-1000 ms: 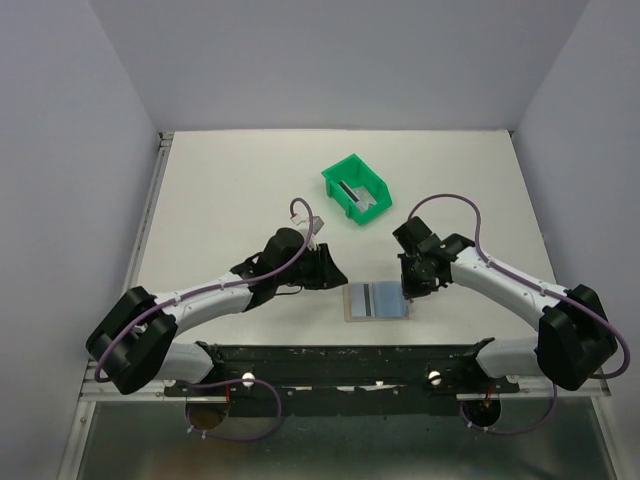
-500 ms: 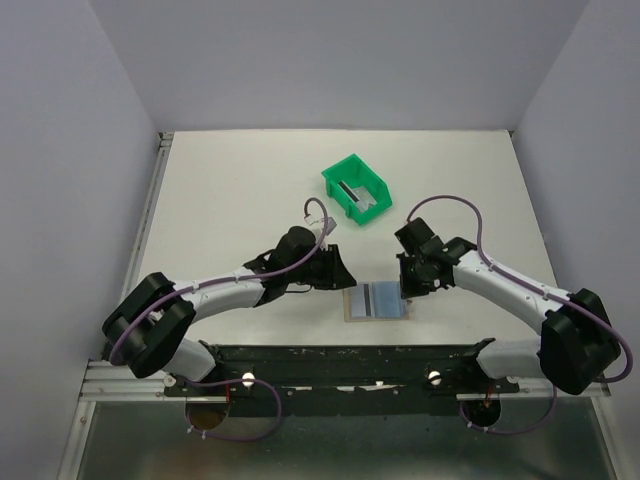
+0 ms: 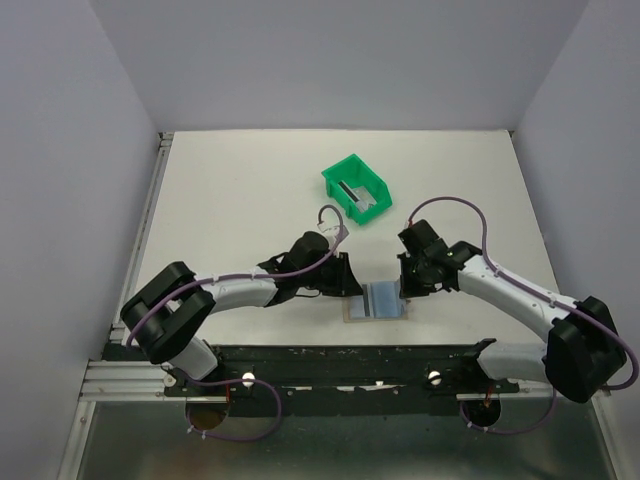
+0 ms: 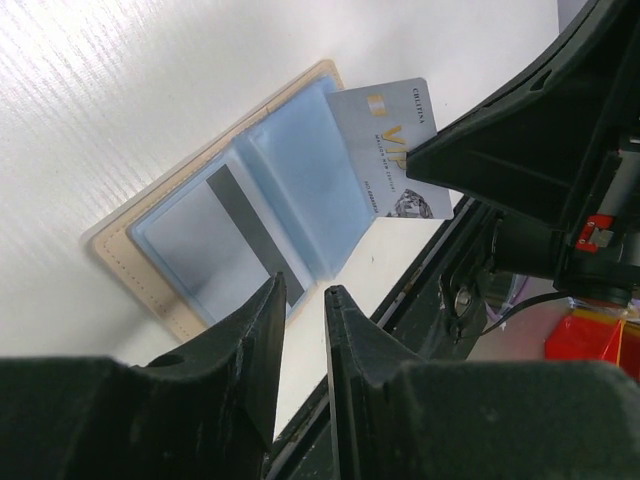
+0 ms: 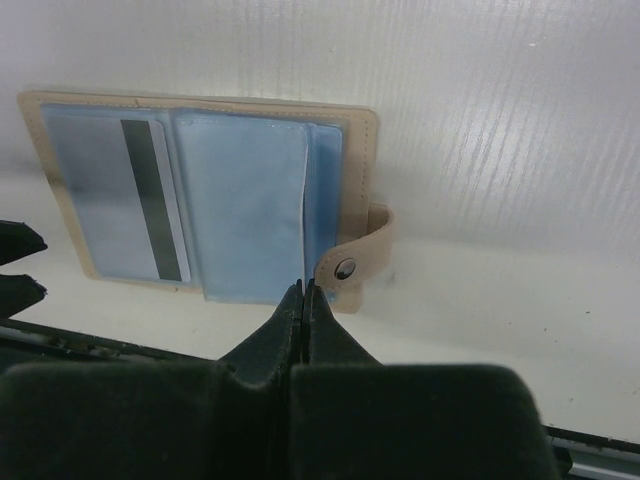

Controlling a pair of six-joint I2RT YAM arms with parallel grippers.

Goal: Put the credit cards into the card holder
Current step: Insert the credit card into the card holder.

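The tan card holder (image 3: 380,302) lies open near the table's front edge, pale blue inside (image 4: 300,170) (image 5: 240,200). A silver-grey card with a dark stripe (image 4: 190,250) (image 5: 140,200) sits in its left slot. My right gripper (image 3: 404,291) (image 5: 304,288) is shut on a silver VIP card (image 4: 385,140). It holds the card on edge (image 5: 304,230) over the holder's right half, with the card's lower edge at the blue pocket. My left gripper (image 3: 352,285) (image 4: 303,290) is at the holder's left side, empty, its jaws a narrow gap apart.
A green plastic bin (image 3: 370,172) stands at the back middle with another grey striped card (image 3: 362,198) inside. The holder's snap strap (image 5: 350,265) sticks out on its right. The black rail (image 3: 330,355) runs just in front of the holder.
My left arm has reached right and its gripper has come up to the holder's left side. My right gripper has stayed at the holder's right edge with the card.
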